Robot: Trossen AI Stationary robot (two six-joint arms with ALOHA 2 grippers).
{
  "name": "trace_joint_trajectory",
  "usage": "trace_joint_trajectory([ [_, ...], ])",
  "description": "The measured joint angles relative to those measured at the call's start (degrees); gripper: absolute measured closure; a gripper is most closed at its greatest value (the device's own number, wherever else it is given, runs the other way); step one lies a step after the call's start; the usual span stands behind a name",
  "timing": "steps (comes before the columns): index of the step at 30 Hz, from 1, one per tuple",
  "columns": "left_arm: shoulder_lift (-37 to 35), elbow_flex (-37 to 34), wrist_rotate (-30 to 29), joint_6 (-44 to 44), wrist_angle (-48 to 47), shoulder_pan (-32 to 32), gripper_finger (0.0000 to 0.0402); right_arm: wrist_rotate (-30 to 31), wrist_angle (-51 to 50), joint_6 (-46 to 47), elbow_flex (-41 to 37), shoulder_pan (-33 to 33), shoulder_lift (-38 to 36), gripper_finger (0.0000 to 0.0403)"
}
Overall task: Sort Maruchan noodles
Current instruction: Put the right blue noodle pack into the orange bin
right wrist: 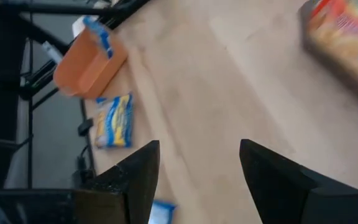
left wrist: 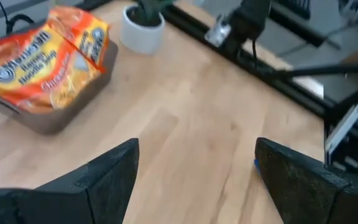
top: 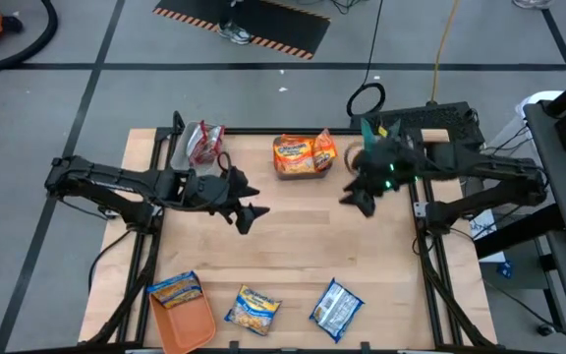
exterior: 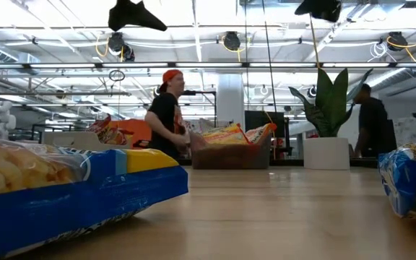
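Observation:
Orange Maruchan noodle packets (top: 298, 155) lie heaped in a dark tray (left wrist: 55, 118) at the table's far middle. Red packets (top: 204, 143) lie at the far left. Along the near edge lie a blue-and-yellow packet (top: 175, 288) on an orange tray (top: 193, 324), a second blue-and-yellow packet (top: 254, 310) and a blue-and-white one (top: 337, 307). My left gripper (top: 252, 214) hangs open above the bare wood left of centre, nothing between its fingers (left wrist: 110, 174). My right gripper (top: 357, 202) hangs open, high over the table's right half, also with nothing in it (right wrist: 199, 162).
A potted green plant (exterior: 327, 108) in a white pot (left wrist: 143, 28) stands at the far edge, right of the dark tray. The table's middle is bare wood (top: 303, 241). Black frame rails (top: 430, 265) run along both sides. Two people (exterior: 168, 115) stand in the room beyond.

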Motion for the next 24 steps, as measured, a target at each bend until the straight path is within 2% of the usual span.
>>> trace_joint_trajectory([
  [7, 0.0, 0.0, 0.0, -2.4, -5.0, -4.2, 0.0080, 7.9, -1.1, 11.7, 0.0, 14.4, 1.1, 0.0188],
  [13, 0.0, 0.0, -0.3, -4.0, -7.1, -7.8, 0.0080, 8.0, -0.1, 17.1, 0.0, 21.7, 4.9, 0.0188],
  [24, 0.0, 0.0, -0.7, -8.0, -10.8, -10.8, 0.0080, 7.8, -0.3, 17.3, 0.0, 30.9, 8.9, 0.0188],
])
